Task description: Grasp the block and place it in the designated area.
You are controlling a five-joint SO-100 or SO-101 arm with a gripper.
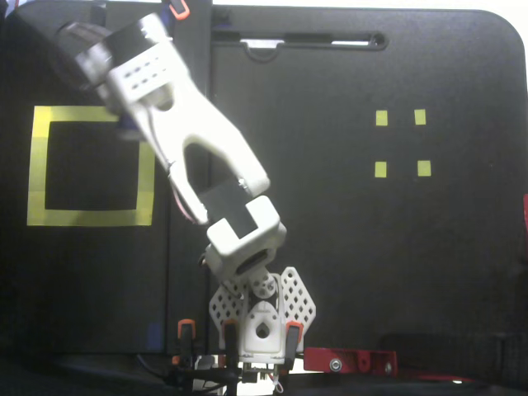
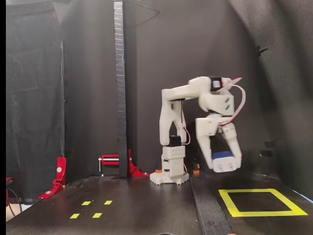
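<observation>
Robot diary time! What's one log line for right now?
phase: carrying | gripper: shut on block | block: off table | position: above near edge of yellow square | release: not yet

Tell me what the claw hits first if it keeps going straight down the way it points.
Likely the black table near the back edge of the yellow tape square. The claw, holding the blue block, hangs above it, nothing between. Depth is uncertain.

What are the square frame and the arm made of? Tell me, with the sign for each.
Square frame: looks like matte yellow tape, in flat strips overlapping at the corners. Arm: seemingly white plastic, perhaps 3D-printed, with blocky matte shells and perforated panels in the top-down fixed view.
</observation>
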